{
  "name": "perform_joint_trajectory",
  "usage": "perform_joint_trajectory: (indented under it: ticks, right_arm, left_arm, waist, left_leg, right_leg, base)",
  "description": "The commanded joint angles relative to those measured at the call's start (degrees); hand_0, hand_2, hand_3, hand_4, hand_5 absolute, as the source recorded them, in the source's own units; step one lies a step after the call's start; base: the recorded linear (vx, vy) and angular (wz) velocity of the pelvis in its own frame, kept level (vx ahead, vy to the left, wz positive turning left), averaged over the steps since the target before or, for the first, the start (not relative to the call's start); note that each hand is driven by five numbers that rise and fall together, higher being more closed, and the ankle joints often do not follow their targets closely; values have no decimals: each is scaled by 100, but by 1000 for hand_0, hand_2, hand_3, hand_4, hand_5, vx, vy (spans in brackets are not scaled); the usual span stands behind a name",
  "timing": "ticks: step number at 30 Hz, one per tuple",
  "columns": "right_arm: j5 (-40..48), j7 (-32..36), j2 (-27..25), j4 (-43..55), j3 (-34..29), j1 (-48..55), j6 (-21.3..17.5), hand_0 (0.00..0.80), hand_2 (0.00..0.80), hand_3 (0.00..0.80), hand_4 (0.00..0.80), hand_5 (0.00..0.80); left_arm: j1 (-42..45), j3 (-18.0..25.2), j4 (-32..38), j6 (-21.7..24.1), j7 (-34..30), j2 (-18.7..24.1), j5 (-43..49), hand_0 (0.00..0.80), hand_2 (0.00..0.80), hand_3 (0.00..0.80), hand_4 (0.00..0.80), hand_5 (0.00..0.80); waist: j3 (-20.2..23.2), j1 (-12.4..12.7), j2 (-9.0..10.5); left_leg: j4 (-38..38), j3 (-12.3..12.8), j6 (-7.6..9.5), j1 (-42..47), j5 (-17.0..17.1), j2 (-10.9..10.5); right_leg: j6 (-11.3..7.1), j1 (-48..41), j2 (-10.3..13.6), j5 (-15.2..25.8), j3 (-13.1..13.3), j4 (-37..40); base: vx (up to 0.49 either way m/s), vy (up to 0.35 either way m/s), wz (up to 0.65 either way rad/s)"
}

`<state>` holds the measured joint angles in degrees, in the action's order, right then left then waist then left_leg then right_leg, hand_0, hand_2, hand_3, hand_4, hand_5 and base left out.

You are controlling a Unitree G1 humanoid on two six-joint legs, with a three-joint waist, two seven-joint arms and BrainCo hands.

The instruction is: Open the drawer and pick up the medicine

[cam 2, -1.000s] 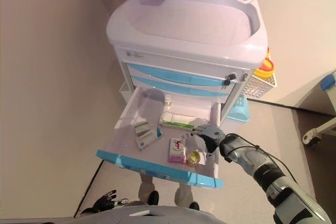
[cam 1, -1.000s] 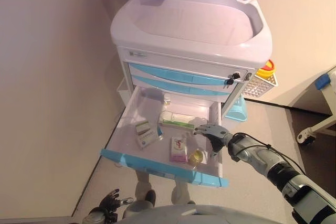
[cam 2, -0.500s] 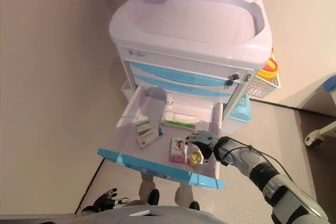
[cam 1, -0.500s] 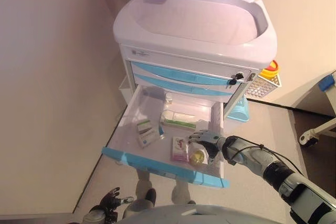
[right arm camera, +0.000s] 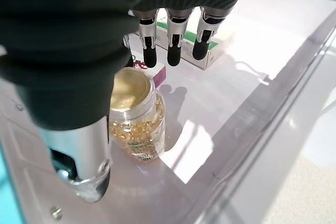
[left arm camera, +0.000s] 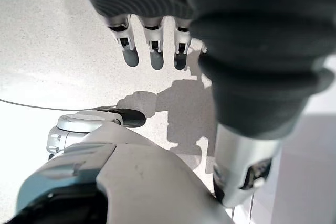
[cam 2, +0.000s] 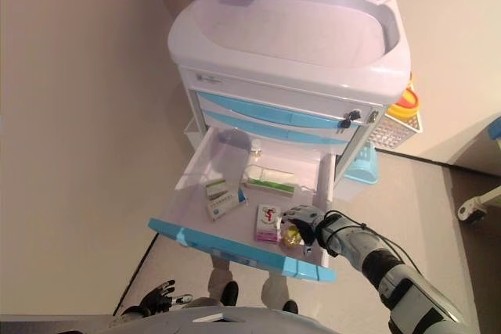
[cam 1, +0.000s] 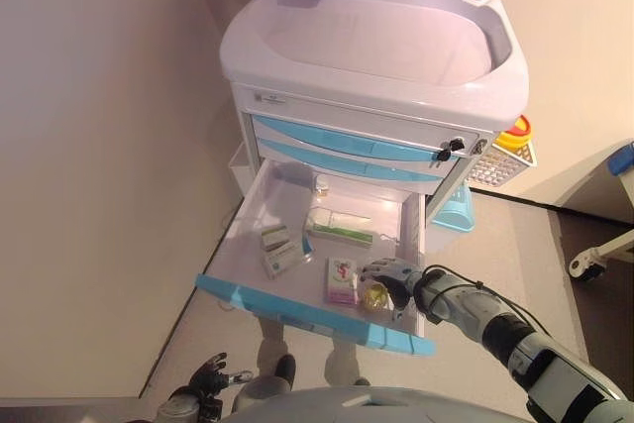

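- Left eye view shows a white medical cart point(cam 1: 371, 37) in the upper middle of the frame, with blue-fronted drawers; its lowest drawer point(cam 1: 297, 306) is pulled out toward the bottom of the frame.
- Inside the open drawer, a small jar of yellow capsules point(cam 1: 373, 295) stands upright near the front right corner, just beside a pink-and-white box point(cam 1: 341, 280) on its left.
- Further left in the drawer lie two small boxes point(cam 1: 277, 250), touching each other; toward the back lies a long white-and-green box point(cam 1: 339, 227), and a small vial point(cam 1: 320, 184) stands near the rear wall.
- The right robot hand point(cam 1: 393, 273) comes in from the lower right of the frame and sits over the jar, its fingers reaching toward the pink box.
- Right wrist view shows that hand's fingers point(right arm camera: 173, 45) straight and apart above the jar's gold lid point(right arm camera: 128, 88), with the thumb down beside the jar; nothing is clamped, and I cannot tell whether the thumb touches the glass.
- The left robot hand point(cam 1: 210, 375) shows at the bottom left of the left eye view, low over the floor; in the left wrist view its fingers point(left arm camera: 152, 45) hang relaxed and empty.
- A white wire basket point(cam 1: 501, 160) with yellow and red things in it hangs at the cart's right side.
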<state>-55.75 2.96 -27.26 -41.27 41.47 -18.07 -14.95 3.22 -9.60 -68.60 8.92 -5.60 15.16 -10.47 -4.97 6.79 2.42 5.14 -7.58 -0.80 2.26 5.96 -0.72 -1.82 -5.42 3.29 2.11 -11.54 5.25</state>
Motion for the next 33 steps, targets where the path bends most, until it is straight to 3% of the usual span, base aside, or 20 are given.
perform_joint_trajectory:
  ticks: [1,33]
  right_arm:
    - [-59,-393,204,-97,118,-211,88,0,0,0,0,0]
    - [-386,-1088,630,-664,122,-108,579,0,0,0,0,0]
  left_arm:
    - [-304,-318,-186,78,-23,74,268,0,0,0,0,0]
    - [-334,-447,-343,197,13,-37,275,0,0,0,0,0]
  waist:
    - [-20,192,96]
    - [-38,202,49]
  left_leg:
    - [-69,55,152,79,-521,-245]
    - [-60,17,195,129,-545,-276]
  right_leg:
    - [-198,136,137,-151,124,-451]
    - [-183,107,144,-151,117,-447]
  base:
    - [0,0,0]
    - [0,0,0]
